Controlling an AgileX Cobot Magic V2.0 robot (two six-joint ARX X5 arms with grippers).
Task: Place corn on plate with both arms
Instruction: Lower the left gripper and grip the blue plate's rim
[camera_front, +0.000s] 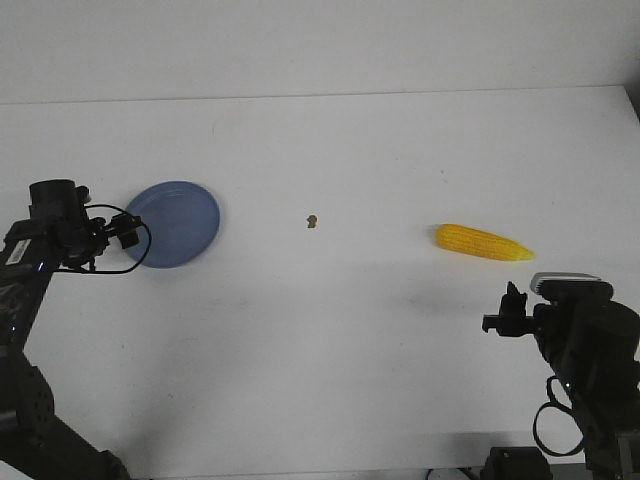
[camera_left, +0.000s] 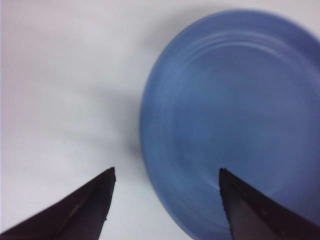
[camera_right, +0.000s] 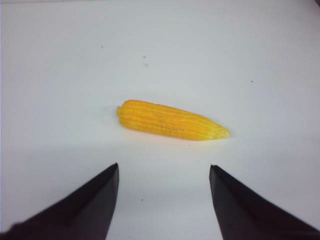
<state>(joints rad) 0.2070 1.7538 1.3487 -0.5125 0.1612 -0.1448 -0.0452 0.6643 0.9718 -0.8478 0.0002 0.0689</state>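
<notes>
Looking at progress: nothing placed yet, we're at the approach stage. The corn (camera_front: 483, 242) lies flat on the white desk (camera_front: 330, 350), well apart from the plate (camera_front: 176, 222), off to the plate's right with the whole middle of the desk between them. Its pointed tip faces away from the plate, blunt end toward it. A tiny brown speck (camera_front: 312, 221) sits roughly midway between plate and corn; not a task item.

Right hand (camera_right: 164, 172): fingers spread, nothing between them. In the right wrist view the corn lies just ahead of the fingertips, crosswise to the gap, not touching either one. The front view shows the right arm (camera_front: 580, 340) on the near side of the corn, on the side farthest from the plate.

Left hand (camera_left: 165, 175): fingers also spread, holding nothing. It hovers at the plate's left rim; in the left wrist view one fingertip overlaps the plate, the other is over bare desk beside it. Can't tell if it touches the rim.

Plate carries nothing.

Done: both arms positioned, one per object. Left, as I judge it: close on the corn, lift, carry it across to the plate, set it down. The left hand probably steadies or moves the plate.
</notes>
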